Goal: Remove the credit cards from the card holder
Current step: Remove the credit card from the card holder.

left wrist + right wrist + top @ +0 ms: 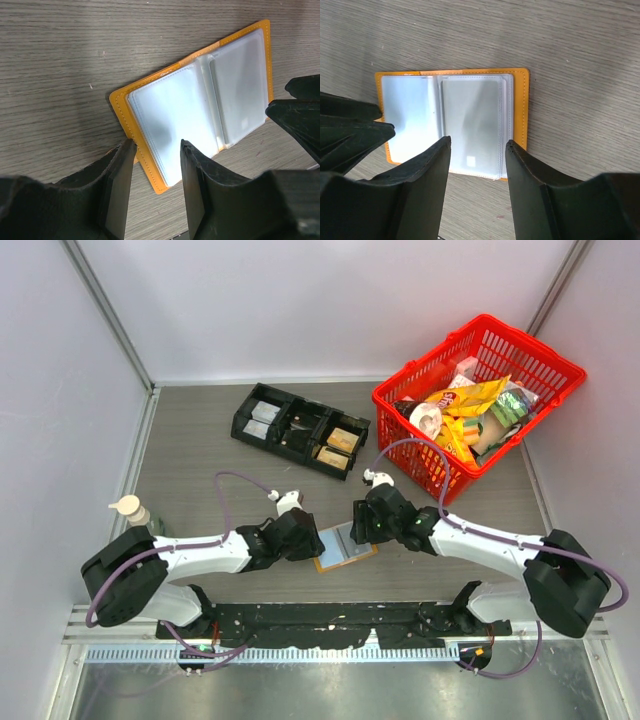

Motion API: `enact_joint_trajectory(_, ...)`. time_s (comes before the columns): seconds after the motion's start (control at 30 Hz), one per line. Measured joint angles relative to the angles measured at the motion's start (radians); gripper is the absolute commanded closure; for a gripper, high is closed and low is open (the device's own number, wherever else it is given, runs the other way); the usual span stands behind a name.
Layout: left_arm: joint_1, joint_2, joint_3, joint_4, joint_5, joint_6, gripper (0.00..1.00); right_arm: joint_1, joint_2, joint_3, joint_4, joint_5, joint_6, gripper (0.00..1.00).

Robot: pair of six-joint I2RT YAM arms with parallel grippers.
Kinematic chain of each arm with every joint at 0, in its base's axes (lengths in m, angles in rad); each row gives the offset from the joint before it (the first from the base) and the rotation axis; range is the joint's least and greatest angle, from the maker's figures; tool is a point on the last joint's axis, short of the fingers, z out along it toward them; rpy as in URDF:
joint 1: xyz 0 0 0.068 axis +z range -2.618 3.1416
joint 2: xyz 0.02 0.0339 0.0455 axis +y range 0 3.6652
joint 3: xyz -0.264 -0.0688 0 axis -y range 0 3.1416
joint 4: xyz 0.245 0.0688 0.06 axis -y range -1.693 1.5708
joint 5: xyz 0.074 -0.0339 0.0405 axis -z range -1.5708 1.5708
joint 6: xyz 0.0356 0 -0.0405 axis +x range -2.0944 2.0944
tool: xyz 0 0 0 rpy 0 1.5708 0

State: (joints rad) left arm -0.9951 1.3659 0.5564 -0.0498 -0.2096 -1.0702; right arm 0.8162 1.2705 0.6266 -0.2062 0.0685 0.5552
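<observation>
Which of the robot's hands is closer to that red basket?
The right hand, just in front of the red basket. The left hand sits farther left, beyond the open card holder.

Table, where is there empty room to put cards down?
The biggest bare patch of table lies between the left wall and the black tray. A smaller strip runs between that tray and the card holder. Crowded: over the card holder, where the left pincer and right pincer hover, and near the red basket.

bright, even overhead light in every view. pale glare sheens the flat tan-orange card holder (pixel 175 115) with clear plastic sleeves; the near black fingers (pixel 117 195) look soft, unfocused.
</observation>
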Motion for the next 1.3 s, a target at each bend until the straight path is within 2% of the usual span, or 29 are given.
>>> enact_joint_trajectory(0.37, 0.0, 0.0, 0.0, 0.0, 0.0, 0.0, 0.55, 0.0, 0.052, 0.0, 0.003, -0.005, -0.004, 0.56)
enact_joint_trajectory(0.8, 0.0, 0.002, 0.0, 0.001, 0.0, 0.0, 0.55, 0.0, 0.08, 0.0, 0.013, -0.018, -0.005, 0.57)
enact_joint_trajectory(1.0, 0.0, 0.002, 0.0, 0.001, 0.0, 0.0, 0.55, 0.0, 0.083, 0.0, 0.019, -0.042, -0.008, 0.63)
enact_joint_trajectory(1.3, 0.0, 0.004, 0.0, 0.002, 0.0, 0.0, 0.55, 0.0, 0.083, 0.0, 0.03, -0.1, -0.008, 0.63)
